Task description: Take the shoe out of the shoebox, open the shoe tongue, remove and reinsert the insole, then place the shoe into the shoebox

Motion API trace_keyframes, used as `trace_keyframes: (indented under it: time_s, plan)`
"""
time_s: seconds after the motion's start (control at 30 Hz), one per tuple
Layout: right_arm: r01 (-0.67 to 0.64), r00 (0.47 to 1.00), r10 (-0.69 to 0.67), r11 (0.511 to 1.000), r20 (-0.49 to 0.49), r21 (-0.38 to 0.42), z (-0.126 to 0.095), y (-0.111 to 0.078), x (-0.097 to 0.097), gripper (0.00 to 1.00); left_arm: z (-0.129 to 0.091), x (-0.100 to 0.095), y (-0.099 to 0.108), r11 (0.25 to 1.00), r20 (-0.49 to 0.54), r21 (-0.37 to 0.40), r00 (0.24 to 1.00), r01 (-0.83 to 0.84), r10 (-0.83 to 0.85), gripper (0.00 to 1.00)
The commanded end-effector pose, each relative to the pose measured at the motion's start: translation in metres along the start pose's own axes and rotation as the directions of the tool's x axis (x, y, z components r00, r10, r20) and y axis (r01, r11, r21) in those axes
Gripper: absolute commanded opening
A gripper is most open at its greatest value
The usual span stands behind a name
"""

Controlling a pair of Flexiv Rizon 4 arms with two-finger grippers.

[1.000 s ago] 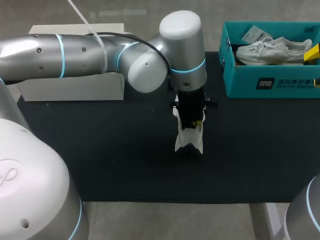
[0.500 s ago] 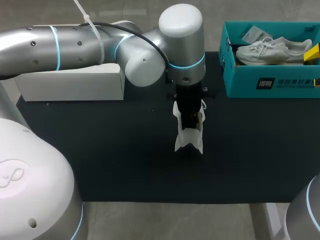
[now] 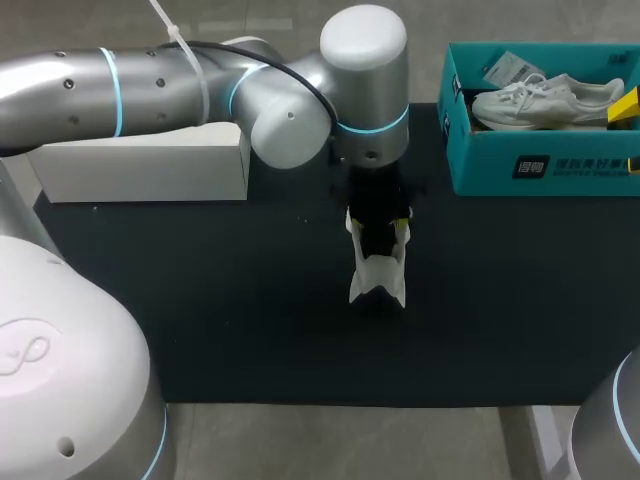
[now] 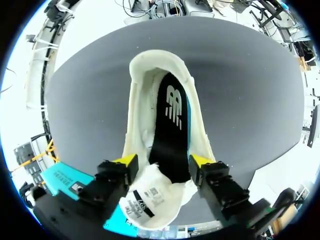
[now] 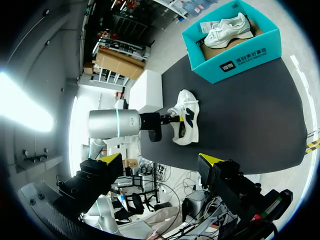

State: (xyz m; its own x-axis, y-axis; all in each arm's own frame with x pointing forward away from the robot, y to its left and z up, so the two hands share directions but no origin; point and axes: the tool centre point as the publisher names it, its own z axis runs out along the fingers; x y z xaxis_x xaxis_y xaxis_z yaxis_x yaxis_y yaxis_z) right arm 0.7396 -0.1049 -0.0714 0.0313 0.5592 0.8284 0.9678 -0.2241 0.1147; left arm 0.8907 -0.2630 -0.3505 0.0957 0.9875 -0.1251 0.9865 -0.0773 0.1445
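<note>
White shoe point(image 3: 378, 275) at table point(image 3: 200, 310) centre, black insole point(image 4: 172, 130) visible inside. Left jaws wide, straddling shoe's opening by the tongue. Right jaws wide, off table. Shoebox point(image 3: 580, 170) at 2 o'clock.

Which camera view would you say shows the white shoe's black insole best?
The left wrist view: it looks straight into the white shoe, along the black insole. In the head view the left arm hides it; in the right wrist view the shoe is too small to tell.
</note>
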Motion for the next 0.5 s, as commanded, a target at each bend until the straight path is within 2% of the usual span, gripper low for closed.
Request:
trace_keyframes:
  time_s: [0.03,0.33,0.5]
  plan:
    - [-0.002,1.0,0.002,1.0,0.003,0.001,0.001,0.001,0.0,1.0,-0.006,0.002,-0.002,1.0,0.002,-0.008,1.0,0.001,-0.001,1.0]
    - [-0.002,1.0,0.002,1.0,0.003,0.001,0.001,0.001,0.0,1.0,-0.012,0.003,0.001,1.0,0.011,-0.023,1.0,0.007,-0.007,1.0]
    - [-0.002,1.0,0.002,1.0,0.003,0.001,0.001,0.001,0.0,1.0,-0.019,0.001,0.012,0.998,0.026,-0.044,0.999,0.039,-0.038,1.0]
